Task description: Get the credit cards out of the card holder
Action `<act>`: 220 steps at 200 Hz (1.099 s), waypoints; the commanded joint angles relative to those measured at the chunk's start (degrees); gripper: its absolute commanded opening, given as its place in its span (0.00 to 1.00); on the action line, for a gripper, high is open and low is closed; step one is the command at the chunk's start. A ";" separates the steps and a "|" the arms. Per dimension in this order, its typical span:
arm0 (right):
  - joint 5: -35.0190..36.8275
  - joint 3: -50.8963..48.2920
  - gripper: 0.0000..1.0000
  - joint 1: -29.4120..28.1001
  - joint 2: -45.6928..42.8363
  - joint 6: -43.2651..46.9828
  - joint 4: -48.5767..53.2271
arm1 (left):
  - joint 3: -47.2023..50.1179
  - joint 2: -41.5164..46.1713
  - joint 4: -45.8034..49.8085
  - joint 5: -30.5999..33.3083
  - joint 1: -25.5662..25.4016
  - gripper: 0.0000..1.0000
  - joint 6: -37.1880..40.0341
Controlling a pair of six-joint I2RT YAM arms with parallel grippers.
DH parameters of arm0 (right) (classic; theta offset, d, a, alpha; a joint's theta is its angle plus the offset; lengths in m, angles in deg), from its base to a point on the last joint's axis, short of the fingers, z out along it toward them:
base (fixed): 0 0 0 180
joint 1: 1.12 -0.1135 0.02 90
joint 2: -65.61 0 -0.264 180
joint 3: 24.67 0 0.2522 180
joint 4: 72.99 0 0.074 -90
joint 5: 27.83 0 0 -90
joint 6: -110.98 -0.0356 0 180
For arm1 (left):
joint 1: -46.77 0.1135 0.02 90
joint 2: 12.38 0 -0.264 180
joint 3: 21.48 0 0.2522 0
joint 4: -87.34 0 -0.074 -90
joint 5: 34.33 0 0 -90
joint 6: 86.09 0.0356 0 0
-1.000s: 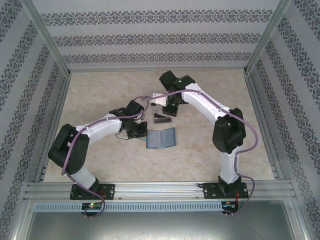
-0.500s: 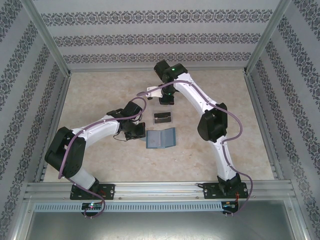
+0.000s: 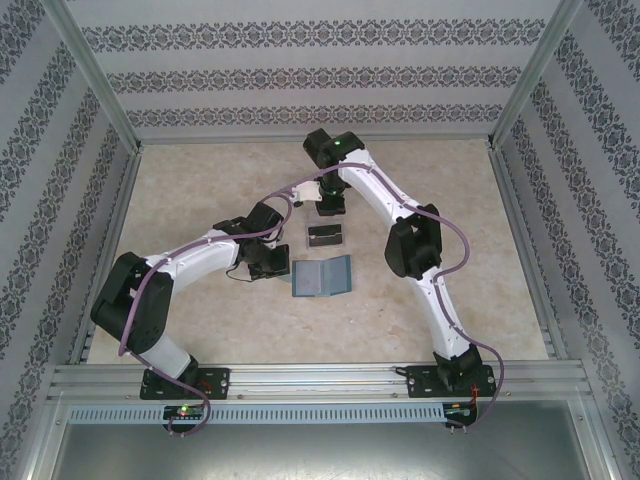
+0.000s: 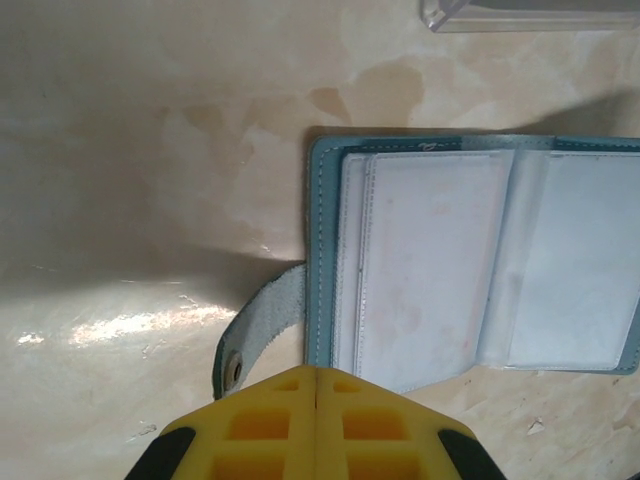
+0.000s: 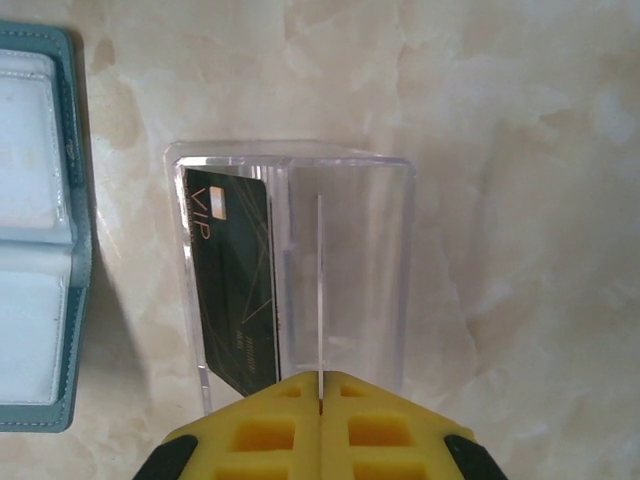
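The teal card holder lies open on the table, pale sleeves up, its tab curling out. I see no credit cards in the sleeves. My left gripper is shut, with its tip at the holder's near edge by the tab. A dark credit card marked VIP rests in a clear plastic piece just beyond the holder. My right gripper is shut and hovers on the far side of that piece. A thin pale line runs out from its tips. I cannot tell whether that line is a rib of the plastic.
The marble-patterned tabletop is bounded by aluminium rails and patterned walls. A corner of the clear plastic piece is beyond the holder in the left wrist view. Bare table lies to the left, right and front of the holder.
My right arm came down and moved a little toward the far side. The piece with the dark card stayed lying flat. The left arm barely moved.
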 commanded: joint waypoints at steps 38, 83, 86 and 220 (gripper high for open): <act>-2.97 1.63 0.00 1.18 1.68 -0.20 5.87 | -0.65 -0.41 2.10 -0.10 0.58 0.00 0.29; -4.71 1.85 0.00 1.68 2.52 -0.92 8.33 | -0.22 0.12 2.33 -0.08 0.53 0.00 0.30; -4.85 1.97 0.00 1.73 2.69 -0.95 8.62 | -0.21 0.18 2.30 -0.09 0.58 0.00 0.30; 1.01 5.78 0.19 1.63 1.29 -3.71 4.04 | 0.20 0.82 1.77 0.07 0.58 0.00 -0.14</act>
